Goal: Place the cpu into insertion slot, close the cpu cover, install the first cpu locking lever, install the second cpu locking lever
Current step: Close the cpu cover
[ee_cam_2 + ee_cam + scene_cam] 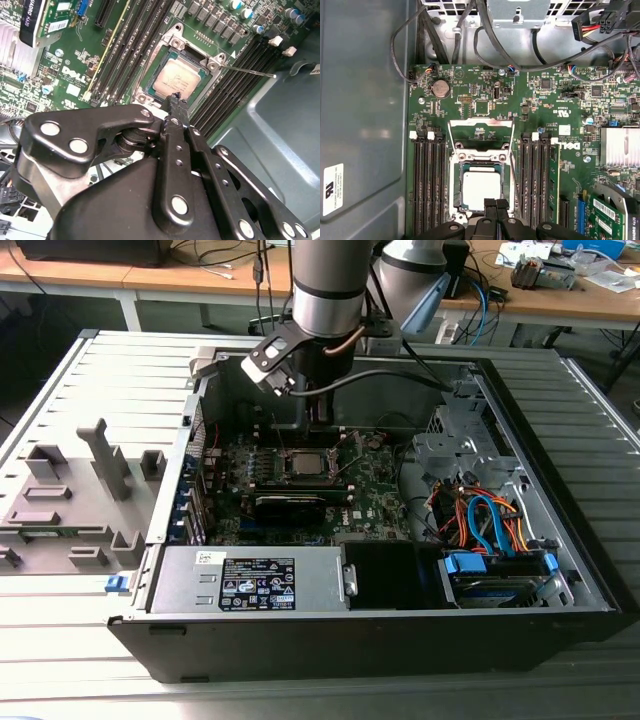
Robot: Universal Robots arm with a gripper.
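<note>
1. Cpu (481, 187) lies flat in its socket near the middle of the motherboard (485, 107), pale metal top up, with fine print on it.
2. At the socket's edge away from the claw, the cpu cover (481, 122) stands raised off the chip; green board shows through its square opening.
3. The claw (495, 202) hangs at the cpu's near edge, its two fingertips drawn together and holding nothing; whether they touch the chip I cannot tell.
4. Labels: one white sticker (332, 189) with black marks on the case's grey wall, and one large printed label (255, 580) on the power supply box at the case's front edge.
5. Counts: one cpu, one cover, one coin cell (440, 89), one finned heat sink (620, 145), and two banks of memory slots (427, 185), one on either side of the socket.
6. In the second wrist view one thin lever (250, 71) juts from a socket corner across the slots.
7. Black cables (485, 35) loop over the motherboard's far edge. The open case (350, 640) lies on the slatted surface (60, 680), with grey holders (70, 500) at the exterior view's left.
</note>
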